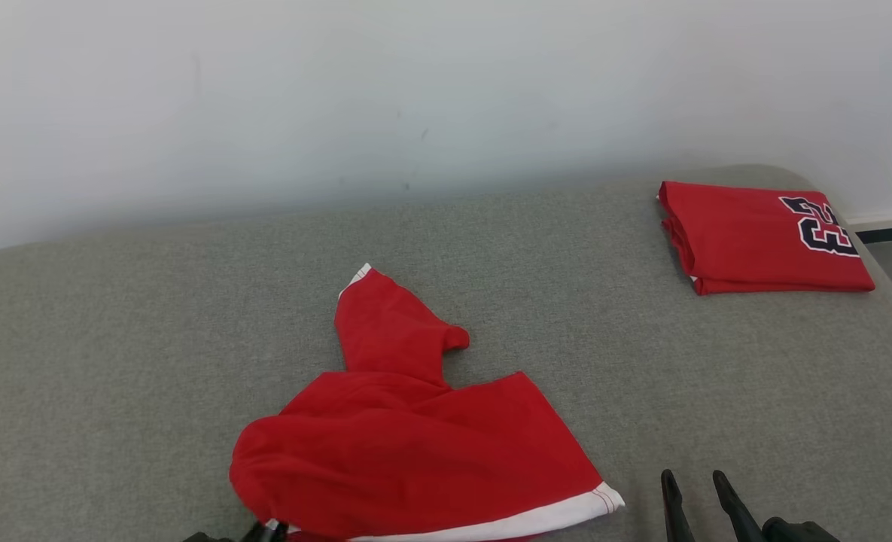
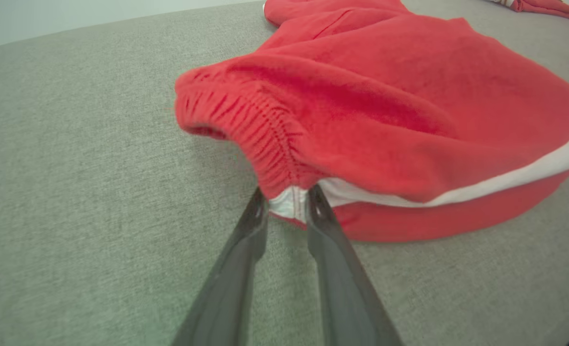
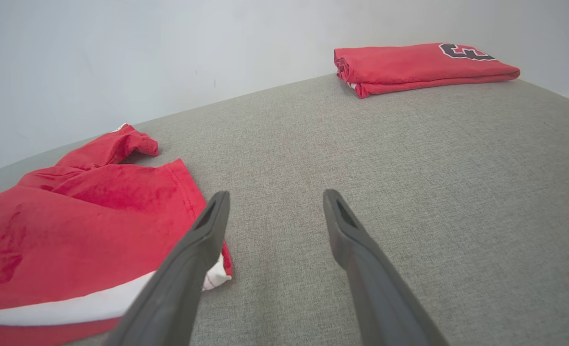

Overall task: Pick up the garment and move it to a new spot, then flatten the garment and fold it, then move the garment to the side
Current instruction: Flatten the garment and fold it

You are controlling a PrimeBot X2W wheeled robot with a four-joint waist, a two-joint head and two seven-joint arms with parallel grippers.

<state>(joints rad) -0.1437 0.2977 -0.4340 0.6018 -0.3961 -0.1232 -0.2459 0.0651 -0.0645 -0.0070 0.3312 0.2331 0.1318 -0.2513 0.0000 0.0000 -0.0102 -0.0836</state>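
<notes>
Two dark fingers of the left gripper (image 2: 288, 198) are closed on a white corner of the garment (image 1: 415, 444), crumpled on the grey cushion (image 1: 114, 339). The right gripper (image 1: 693, 477) is held agape just beside it. A folded red jersey (image 1: 754, 241) is seen far right.

The supporting surface (image 1: 114, 339) was a broad pad covered in grey woven fabric, rounded at its far corners, and it appeared even and unwrinkled. Two items lay directly on it. A red garment (image 1: 415, 444) lay crumpled at the near centre-left, with a white band along its near edge and one narrow part reaching toward the far side. A folded red jersey (image 1: 754, 241), black white-outlined lettering uppermost, lay flat at the far right corner, well apart from the first.
</notes>
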